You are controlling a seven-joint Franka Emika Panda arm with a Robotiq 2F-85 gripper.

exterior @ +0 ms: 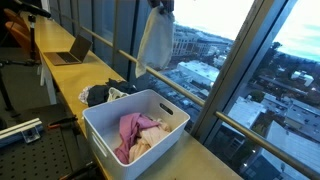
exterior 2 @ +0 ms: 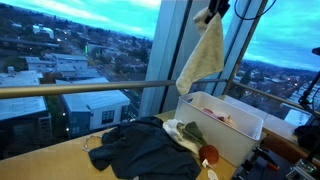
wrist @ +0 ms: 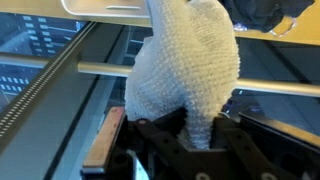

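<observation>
Towel: The white terry towel (exterior: 155, 42) hung free in the air, well above the white bin (exterior: 101, 137) and touching neither the bin nor the counter.
Towel, hang: It was held by its top edge and slanted down to the left, ending in a pointed corner, in both exterior views (exterior 2: 203, 58).
Towel, wrist view: The cloth (wrist: 186, 70) filled the centre of the picture, and its narrow end ran down between the fingers.
Gripper: The gripper (exterior: 160, 7) stood at the top edge of the picture, higher than the bin, with its jaws clamped on the towel's upper edge.
Gripper, wrist view: The gripper (wrist: 198, 138) appeared dark at the bottom of the picture, with the towel bunched between the jaws.
Bin: The bin (exterior 2: 243, 126) stood on the wooden counter (exterior: 205, 165) beside the window glass.
Bin contents: A pink garment (exterior: 134, 133) lay crumpled inside the bin, with a paler cloth beside it.
Dark clothes: A heap of dark clothing (exterior 2: 145, 152) lay on the counter just beside the bin, with a light cloth between the heap and the bin wall.
Red item: A small red item (exterior 2: 210, 155) lay near the bin at the edge of the dark heap; its nature could not be told.
Laptop: An open laptop (exterior: 70, 50) sat on the same counter, well apart from the bin, beyond the dark clothing.
</observation>
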